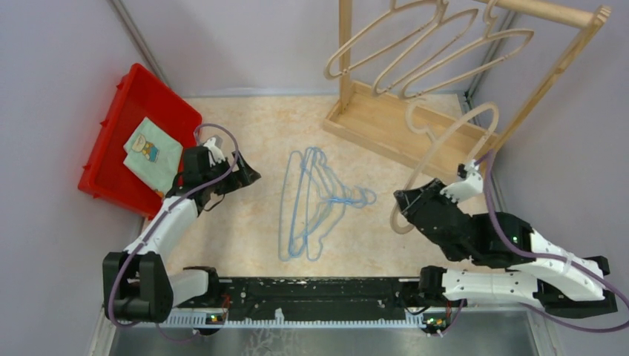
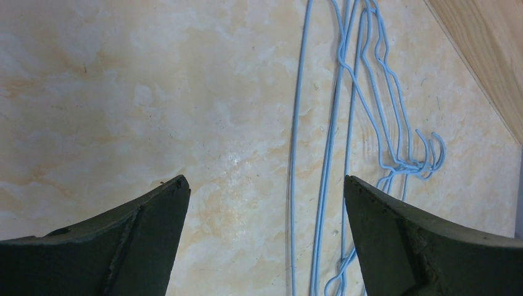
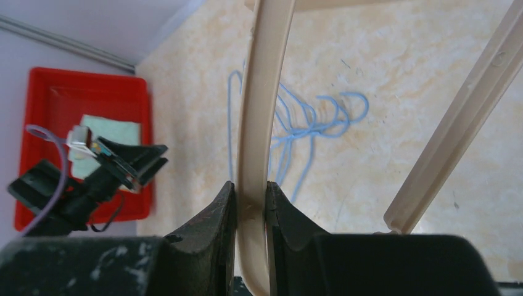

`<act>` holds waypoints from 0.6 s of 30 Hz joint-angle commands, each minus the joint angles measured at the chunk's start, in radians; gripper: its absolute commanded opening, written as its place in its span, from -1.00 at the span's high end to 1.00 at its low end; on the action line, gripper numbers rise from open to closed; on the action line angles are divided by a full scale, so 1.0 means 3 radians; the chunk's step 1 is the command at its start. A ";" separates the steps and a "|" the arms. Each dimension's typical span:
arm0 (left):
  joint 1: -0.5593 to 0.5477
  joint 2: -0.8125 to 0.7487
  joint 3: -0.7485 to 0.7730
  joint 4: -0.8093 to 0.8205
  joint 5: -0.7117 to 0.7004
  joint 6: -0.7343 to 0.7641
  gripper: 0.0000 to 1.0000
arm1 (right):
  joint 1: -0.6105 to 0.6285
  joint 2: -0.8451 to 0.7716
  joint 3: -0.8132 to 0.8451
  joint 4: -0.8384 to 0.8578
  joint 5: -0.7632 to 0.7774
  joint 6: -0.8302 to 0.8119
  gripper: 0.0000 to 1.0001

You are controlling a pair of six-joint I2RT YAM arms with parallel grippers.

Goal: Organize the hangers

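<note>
Several light-blue wire hangers lie in a pile on the table middle; they also show in the left wrist view and the right wrist view. My left gripper is open and empty just left of the pile, above the table. My right gripper is shut on a beige hanger, held up off the table, its hook near the rack; the right wrist view shows the jaws clamped on its arm. Three beige hangers hang on the rack's rail.
A wooden rack with a base tray stands at the back right. A red bin holding a folded green cloth sits at the left. Grey walls close the sides and back.
</note>
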 commanded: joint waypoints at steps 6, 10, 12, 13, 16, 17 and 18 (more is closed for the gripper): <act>-0.0028 0.0168 0.0182 0.0126 0.0068 0.0046 -1.00 | 0.0007 -0.0037 0.0458 0.0947 0.0552 -0.0958 1.00; -0.0033 0.0195 0.0176 0.0178 0.0079 0.0021 -1.00 | 0.0008 -0.0088 0.0568 0.1490 0.0891 -0.1508 1.00; -0.0037 0.0214 0.0180 0.0201 0.0083 0.0011 -1.00 | 0.0005 -0.0094 0.0650 0.1793 0.1091 -0.1867 1.00; -0.0035 0.0223 0.0178 0.0206 0.0091 0.0009 -1.00 | 0.0004 -0.0095 0.0678 0.1975 0.1168 -0.2070 1.00; -0.0040 0.0227 0.0164 0.0244 0.0099 -0.0009 -1.00 | 0.0004 -0.0116 0.0710 0.2561 0.1309 -0.2660 1.00; -0.0040 0.0228 0.0157 0.0254 0.0096 -0.0016 -1.00 | 0.0011 -0.0122 0.0716 0.2736 0.1311 -0.2846 1.00; -0.0040 0.0231 0.0154 0.0263 0.0095 -0.0019 -1.00 | 0.0011 -0.0111 0.0747 0.2846 0.1313 -0.2953 1.00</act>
